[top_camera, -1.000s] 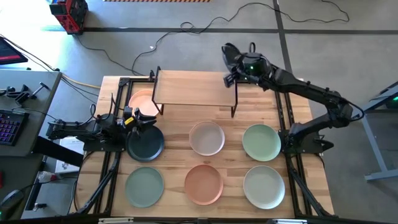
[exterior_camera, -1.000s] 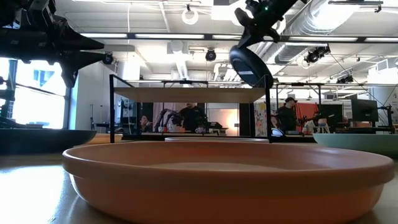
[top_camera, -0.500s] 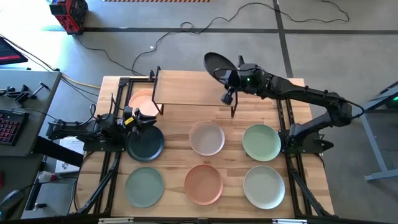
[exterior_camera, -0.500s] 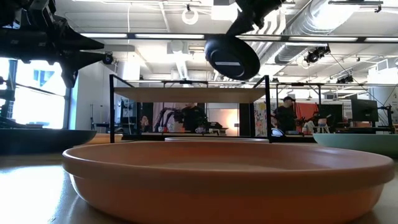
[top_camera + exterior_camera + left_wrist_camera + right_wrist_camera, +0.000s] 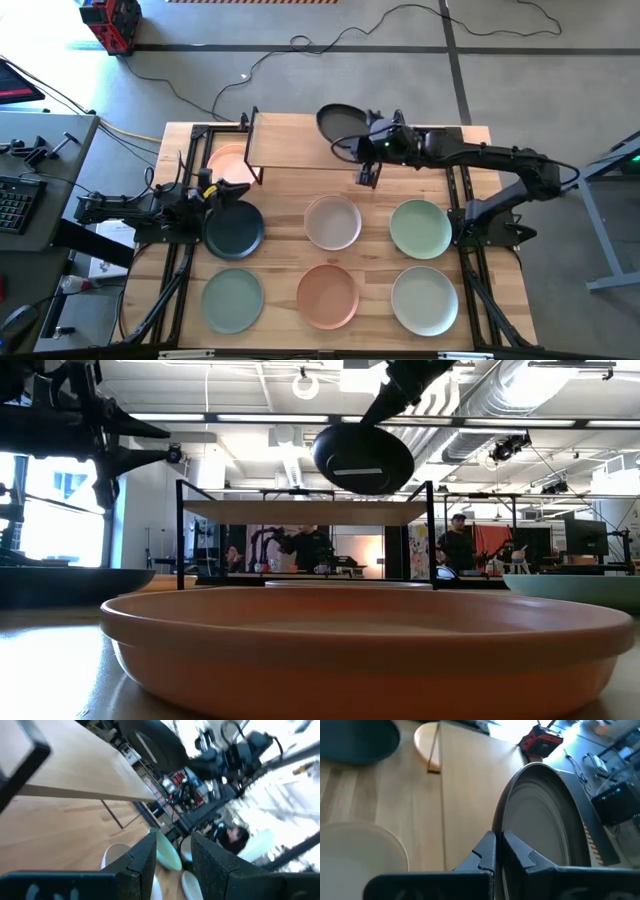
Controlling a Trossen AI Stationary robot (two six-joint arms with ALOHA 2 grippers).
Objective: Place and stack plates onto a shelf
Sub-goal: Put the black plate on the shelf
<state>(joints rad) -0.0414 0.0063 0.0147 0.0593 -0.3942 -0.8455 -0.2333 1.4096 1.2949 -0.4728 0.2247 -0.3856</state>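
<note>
My right gripper (image 5: 360, 137) is shut on a black plate (image 5: 340, 121), held above the right half of the shelf (image 5: 295, 142), a light wood board on black legs. In the low view the black plate (image 5: 362, 460) hangs just over the shelf top (image 5: 300, 511). A peach plate (image 5: 226, 160) lies on the table, half under the shelf's left end. My left gripper (image 5: 226, 190) stands open and level at the table's left, over the far edge of a dark teal plate (image 5: 233, 231), touching nothing. My right gripper pinches the black plate's rim (image 5: 498, 827) between its two fingers, one on the upper face and one on the underside. The fingers come from the table's right, slanting down. The plate is lifted clear of the shelf and tilted, its near side higher.
On the table lie a whitish plate (image 5: 332, 222), a pale green plate (image 5: 420, 228), a sage green plate (image 5: 232, 300), a terracotta plate (image 5: 327, 296) and another whitish plate (image 5: 424, 300). The shelf's left half is bare wood.
My right gripper has carried the black plate from beyond the shelf's far right corner toward the table's left and a little down, over the shelf. Its wrist has rolled, turning the plate from steeply on edge to nearer flat. My left gripper has rolled a little in place.
</note>
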